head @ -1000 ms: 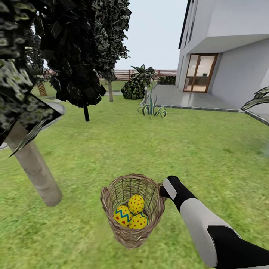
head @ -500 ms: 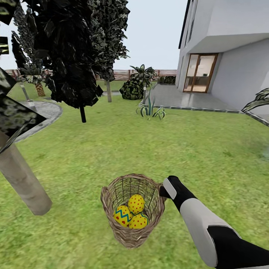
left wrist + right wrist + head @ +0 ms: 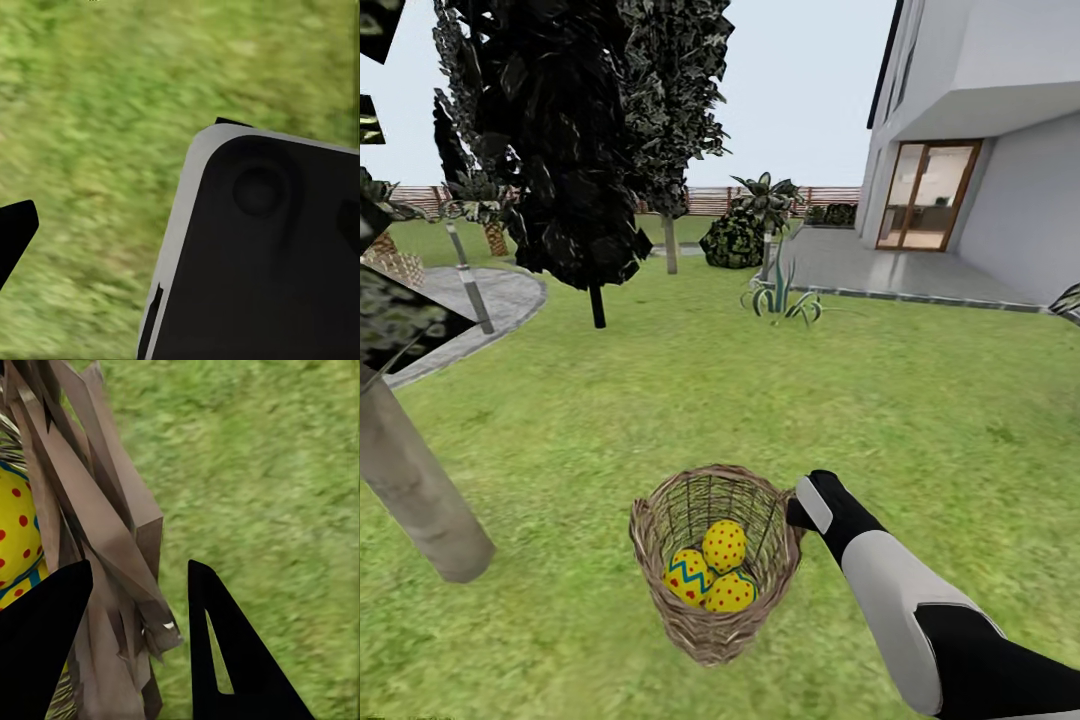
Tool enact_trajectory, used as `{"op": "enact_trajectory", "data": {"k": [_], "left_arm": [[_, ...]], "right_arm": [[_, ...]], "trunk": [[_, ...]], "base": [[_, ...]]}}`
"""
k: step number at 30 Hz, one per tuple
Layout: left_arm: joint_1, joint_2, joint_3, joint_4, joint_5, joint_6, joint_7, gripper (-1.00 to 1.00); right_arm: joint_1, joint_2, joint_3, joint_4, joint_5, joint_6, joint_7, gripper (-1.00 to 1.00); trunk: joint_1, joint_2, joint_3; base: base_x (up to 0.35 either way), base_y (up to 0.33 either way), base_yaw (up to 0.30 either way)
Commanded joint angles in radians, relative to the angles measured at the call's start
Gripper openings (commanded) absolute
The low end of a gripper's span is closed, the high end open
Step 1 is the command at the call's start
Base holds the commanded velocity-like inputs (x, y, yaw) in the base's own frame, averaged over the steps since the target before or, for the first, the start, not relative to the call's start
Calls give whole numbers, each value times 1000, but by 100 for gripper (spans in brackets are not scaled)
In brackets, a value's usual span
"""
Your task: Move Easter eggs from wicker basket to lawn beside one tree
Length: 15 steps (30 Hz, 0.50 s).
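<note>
Task barely begun, by my read: all three eggs [image 3: 712,577] sit inside the basket [image 3: 715,560], none on the lawn [image 3: 810,400] yet, so every egg is left to lift out and set by one tree. The basket shows low-centre in the head view, around 6 o'clock of the picture, w/ the pale leaning tree [image 3: 415,490] over at approx 9 o'clock, near but apart from it. That tree looks the handiest spot, though any would do. Right tool [image 3: 139,607] is at the basket's rim on its 3 o'clock side; in the right wrist view the two dark fingers [image 3: 45,645] stand either side of the woven wall w/ the rim strip between them, so it seems to be gripping the basket, not an egg. Can't be sure how tight. Left tool [image 3: 22,232]: just a dark finger tip and a black housing over blurred grass, so can't tell if open or closed. Basket: brown wicker, round rim, tapers down, weave open enough to see grass thru it. Eggs: bright yellow w/ red dots, one w/ a blue zigzag band, packed touching each other at the bottom.
</note>
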Motion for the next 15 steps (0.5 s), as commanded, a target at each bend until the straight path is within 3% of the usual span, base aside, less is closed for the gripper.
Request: {"op": "enact_trajectory", "data": {"k": [1,10,15], "left_arm": [[0,0,1,-1,9,-1,-7,100],[0,0,1,-1,8,-1,19,100],[0,1,6,-4,16,-23,21,100]], "right_arm": [[0,1,-5,-2,-17,-2,-9,-100],[0,1,-5,-3,-17,-2,-8,-100],[0,1,-5,-3,-17,-2,-8,-100]], "trunk": [[0,0,-1],[0,0,-1],[0,0,-1]], "base": [[270,-206,284],[270,-206,279],[150,-126,70]]}}
